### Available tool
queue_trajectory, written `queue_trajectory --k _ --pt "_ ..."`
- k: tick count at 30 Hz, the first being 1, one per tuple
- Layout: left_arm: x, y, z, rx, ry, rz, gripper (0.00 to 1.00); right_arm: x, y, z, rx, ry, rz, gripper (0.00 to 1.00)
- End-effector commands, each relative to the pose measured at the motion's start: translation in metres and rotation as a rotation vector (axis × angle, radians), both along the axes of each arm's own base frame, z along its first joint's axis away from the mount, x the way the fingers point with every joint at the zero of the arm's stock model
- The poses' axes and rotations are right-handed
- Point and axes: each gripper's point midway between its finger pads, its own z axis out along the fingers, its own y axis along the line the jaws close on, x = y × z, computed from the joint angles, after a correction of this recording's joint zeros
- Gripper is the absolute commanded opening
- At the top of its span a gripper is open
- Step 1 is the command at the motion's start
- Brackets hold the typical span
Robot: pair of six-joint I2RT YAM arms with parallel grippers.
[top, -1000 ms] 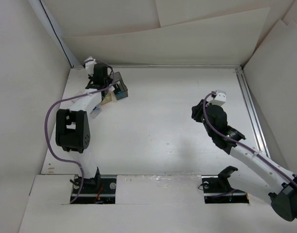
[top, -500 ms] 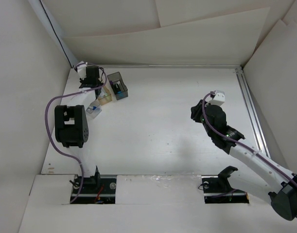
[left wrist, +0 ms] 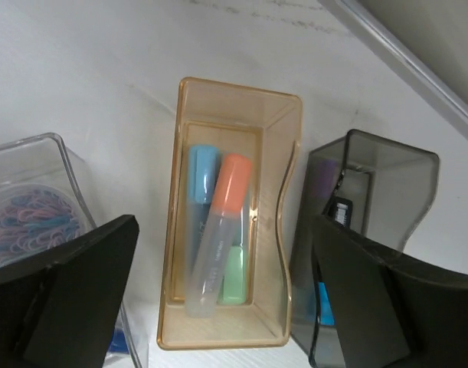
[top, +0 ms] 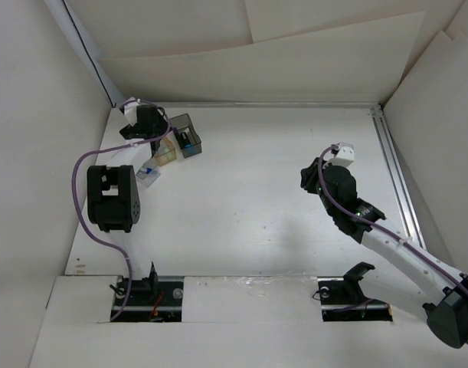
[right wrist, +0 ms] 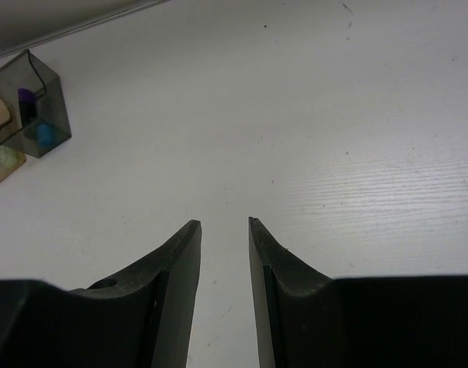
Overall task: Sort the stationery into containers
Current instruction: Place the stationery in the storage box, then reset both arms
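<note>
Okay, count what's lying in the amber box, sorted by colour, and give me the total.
Light blue pen: 1
Clear tube with orange cap: 1
Green pen: 1
Total in the amber box: 3

The desk is a white, faintly grained board filling the middle of the overhead view. Three small plastic boxes stand on it in the upper left of the frame, in a short row slanting down to the left. The smoky grey box is highest, the amber box is just beside it, and the clear box is lowest. From above it is hard to say whether neighbouring boxes actually touch. A metal rail runs along the desk's right edge. Two black arm mounts sit at the bottom edge.
</note>
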Motion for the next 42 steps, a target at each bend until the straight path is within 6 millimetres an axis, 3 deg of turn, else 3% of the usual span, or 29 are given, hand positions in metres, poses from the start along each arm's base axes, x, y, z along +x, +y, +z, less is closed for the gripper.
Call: queue_trajectory --k 1,3,4,10,14,15,16,18,19,21,22,23,25,27,31,32,33,42 --pt "0.005 -0.004 0.089 -0.01 -0.198 -0.031 1.0 0.004 0.006 0.023 0.023 -0.051 0.014 0.37" --pt "0.001 -0.011 0.104 -0.016 -0.225 -0.05 1.0 0.004 0.006 0.023 0.023 -0.051 0.014 0.37" --pt "-0.003 -0.018 0.126 -0.018 -0.275 -0.062 1.0 0.004 0.006 0.023 0.023 -0.051 0.014 0.37" --pt "-0.028 -0.078 0.16 -0.196 -0.412 -0.296 1.0 0.004 0.006 0.023 0.023 -0.051 0.014 0.37" --pt "-0.06 -0.117 0.168 -0.253 -0.446 -0.396 1.0 0.003 0.005 0.026 0.028 -0.059 0.014 0.37" --pt "-0.075 -0.139 0.18 -0.234 -0.469 -0.451 1.0 0.002 0.003 0.029 0.031 -0.068 0.005 0.39" --pt "-0.086 -0.148 0.172 -0.221 -0.448 -0.465 1.0 0.002 0.003 0.029 0.031 -0.068 0.005 0.43" --pt "-0.108 -0.166 0.187 -0.214 -0.487 -0.508 1.0 0.001 0.002 0.028 0.032 -0.07 0.005 0.54" --pt "-0.123 -0.182 0.174 -0.223 -0.457 -0.553 1.0 0.0 0.001 0.03 0.037 -0.077 0.005 0.65" --pt "-0.14 -0.197 0.173 -0.253 -0.464 -0.605 1.0 0.001 -0.003 0.031 0.032 -0.081 -0.017 0.77" --pt "-0.153 -0.199 0.17 -0.263 -0.47 -0.632 1.0 -0.001 -0.004 0.029 0.032 -0.081 -0.017 0.85" --pt "-0.159 -0.202 0.169 -0.285 -0.475 -0.652 1.0 0.0 -0.006 0.03 0.037 -0.082 -0.031 1.0" --pt "-0.178 -0.209 0.17 -0.313 -0.481 -0.723 1.0 -0.001 -0.011 0.03 0.033 -0.088 -0.056 1.0" --pt "-0.195 -0.216 0.157 -0.329 -0.462 -0.8 1.0 -0.002 -0.016 0.033 0.035 -0.1 -0.076 1.0" --pt "-0.226 -0.214 0.147 -0.342 -0.475 -0.868 1.0 -0.002 -0.018 0.029 0.035 -0.094 -0.088 1.0" --pt "-0.233 -0.211 0.154 -0.341 -0.514 -0.872 1.0 -0.002 -0.014 0.031 0.041 -0.101 -0.079 1.0" --pt "-0.239 -0.211 0.142 -0.345 -0.496 -0.88 1.0 -0.001 -0.016 0.028 0.032 -0.095 -0.092 1.0" --pt "-0.265 -0.221 0.129 -0.377 -0.485 -1.001 1.0 0.001 -0.017 0.02 0.018 -0.091 -0.112 1.0"
